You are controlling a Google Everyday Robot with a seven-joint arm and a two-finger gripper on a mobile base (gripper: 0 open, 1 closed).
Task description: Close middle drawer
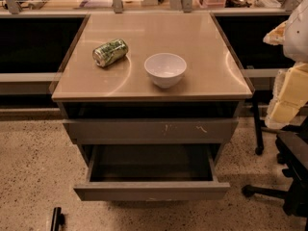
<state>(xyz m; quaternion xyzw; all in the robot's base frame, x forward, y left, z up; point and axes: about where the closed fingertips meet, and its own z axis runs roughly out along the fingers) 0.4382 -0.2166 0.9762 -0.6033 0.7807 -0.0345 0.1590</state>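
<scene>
Speckled floor (33, 177), tan-topped cabinet (192, 32). Its middle drawer (151, 190) stands pulled well out beneath the scratched drawer front (149, 129), dark inside. Robot's gripper (57, 219) at the right edge, apart from it; open or closed, cannot tell.

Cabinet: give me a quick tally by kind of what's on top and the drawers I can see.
Cans: 1, green can, lying on its side
Bowls: 1, white bowl
Drawers: 2, middle drawer pulled out, scratched drawer front above it
Total: 4
Gripper, uncounted: right edge, clear of the drawers.
</scene>
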